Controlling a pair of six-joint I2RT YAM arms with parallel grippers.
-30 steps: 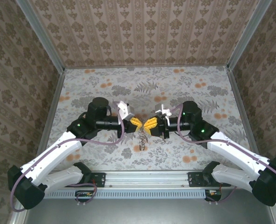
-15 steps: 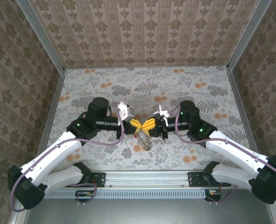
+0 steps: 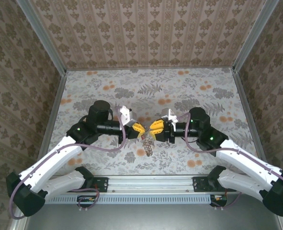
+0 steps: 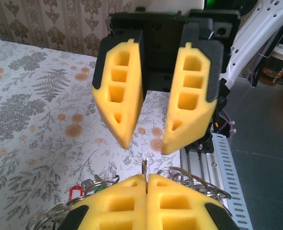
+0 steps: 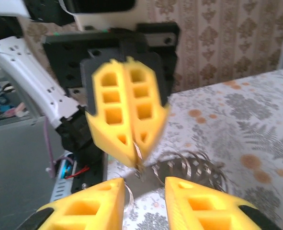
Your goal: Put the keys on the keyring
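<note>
— What's changed in the last moment?

— The right gripper [image 3: 156, 126] has backed off a little. Half a second ago its yellow tips were up against the left's, right over the ring. Now there's a small gap between the two, and its fingers are opening.

— Is it carrying anything?

— No. Its fingers [image 5: 86, 211] stand spread apart with nothing between them.

— And the other one?

— The left gripper [image 3: 137, 128] has hardly moved. Its pads [image 4: 117, 206] are pressed flat together, and a thin wire of the keyring [image 3: 147, 143] is nipped in the seam between them. You can see it poking up from the join in the left wrist view.

— So where's the ring itself?

— It's hanging from those tips, between the two grippers, over the near middle of the flowered table [image 3: 203, 96]. A second ago it hung as a narrow strand, then it opened into a tilted loop. Now it's a dark bunch again, just under the left's tips. I can't tell whether its lower end touches the table.

— Any sign of the keys?

— There's a red tag [image 4: 75, 192] down among the coils, close under the left pads. I can't make out whether it's threaded on the ring or only lying against it.
</note>
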